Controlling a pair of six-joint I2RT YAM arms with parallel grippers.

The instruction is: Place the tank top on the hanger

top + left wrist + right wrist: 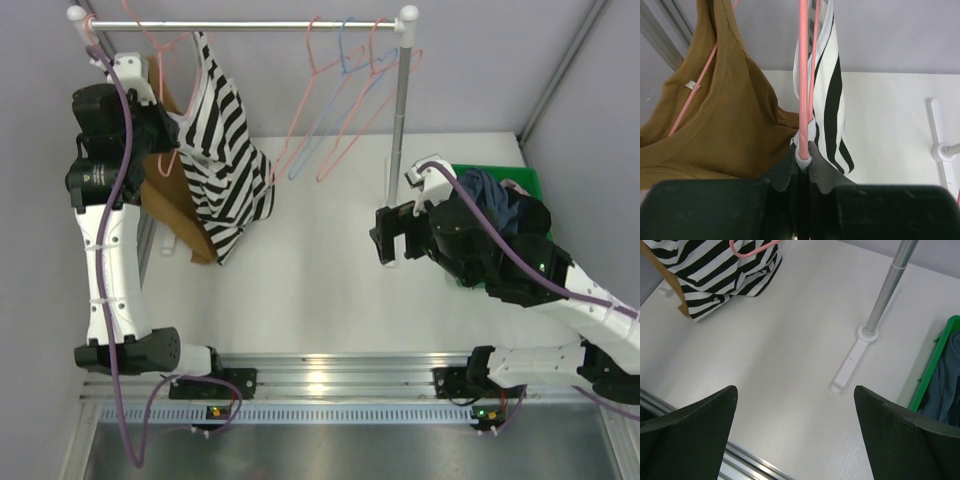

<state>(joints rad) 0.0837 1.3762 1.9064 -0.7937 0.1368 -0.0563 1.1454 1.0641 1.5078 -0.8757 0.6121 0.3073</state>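
Observation:
The black-and-white striped tank top [225, 160] hangs at the left end of the rack, with its lower part resting on the table. My left gripper [168, 132] is raised beside it. In the left wrist view it [804, 156] is shut on the pink hanger [803, 75] wire, together with the white edge of the striped top [832, 100]. My right gripper [398, 238] hovers over the middle of the table. Its fingers [685, 432] are wide apart and hold nothing. The striped top's hem shows in the right wrist view [715, 270].
A brown tank top [170, 195] on another pink hanger [695, 95] hangs just left of the striped one. Spare pink hangers and a light blue one [345, 95] hang on the rail [250, 25]. The rack pole [887, 287] and its foot [850, 362] stand near a green bin [528, 180] holding a dark blue garment [490, 190].

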